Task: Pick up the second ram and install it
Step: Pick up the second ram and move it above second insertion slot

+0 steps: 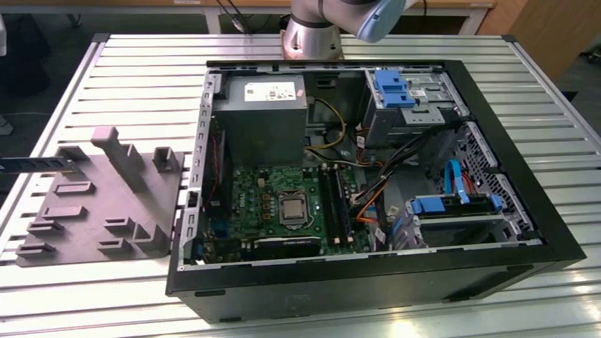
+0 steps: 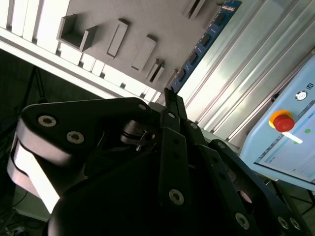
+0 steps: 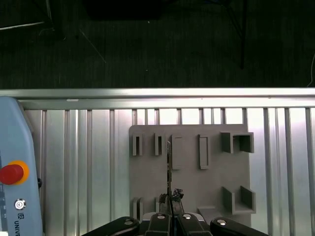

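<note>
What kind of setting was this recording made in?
Probably a robotics lab bench set up for computer assembly: an open desktop case sits on a slatted metal table beside a grey fixture plate, the gripper holds a memory stick, and a pendant with a red stop button lies on the table.

Grey fixture [image 1: 89, 211] and computer case [image 1: 376, 278] on slatted table [image 1: 122, 77]

Bright light on top, dark spots below.
White glare shines on the metal table [image 1: 423, 325] low in the exterior view, and the computer case [image 1: 357, 289] is shadowy inside. The gripper [image 2: 170, 94] looks dark in the second wrist view.
</note>
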Controlling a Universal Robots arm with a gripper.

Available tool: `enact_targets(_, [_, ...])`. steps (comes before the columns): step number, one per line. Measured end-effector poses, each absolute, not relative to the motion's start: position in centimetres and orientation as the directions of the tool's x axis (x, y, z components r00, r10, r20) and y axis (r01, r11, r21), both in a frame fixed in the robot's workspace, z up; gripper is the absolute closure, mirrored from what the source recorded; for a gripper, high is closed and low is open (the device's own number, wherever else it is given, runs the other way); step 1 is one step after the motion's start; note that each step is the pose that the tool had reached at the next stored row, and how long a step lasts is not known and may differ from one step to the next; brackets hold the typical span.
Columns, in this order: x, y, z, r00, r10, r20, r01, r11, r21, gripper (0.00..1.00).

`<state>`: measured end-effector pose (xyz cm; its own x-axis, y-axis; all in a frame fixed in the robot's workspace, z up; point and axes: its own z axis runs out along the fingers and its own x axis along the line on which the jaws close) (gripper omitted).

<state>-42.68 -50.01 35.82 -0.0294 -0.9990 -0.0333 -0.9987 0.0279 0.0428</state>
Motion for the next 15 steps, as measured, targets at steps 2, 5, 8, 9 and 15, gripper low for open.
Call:
enact_targets(2, [-42.68,-50.01,35.89,-0.029,-0.999,-0.033,-0.999,0.028,0.043,0.88])
enact_targets(5, [-42.69,-50.02,35.99,-0.029,-0.999,-0.033,-0.999,0.028,0.043,0.88])
enact_targets(8, [-42.69,-50.01,36.06,-0.029,-0.999,-0.033,-0.999,0.028,0.043,0.88])
enact_targets(9, [-42.69,-50.02,36.1,-0.029,-0.999,-0.033,-0.999,0.028,0.043,0.88])
enact_targets(15, [-42.69,-50.01,36.3,-0.029,-0.999,-0.033,-0.999,0.028,0.043,0.88])
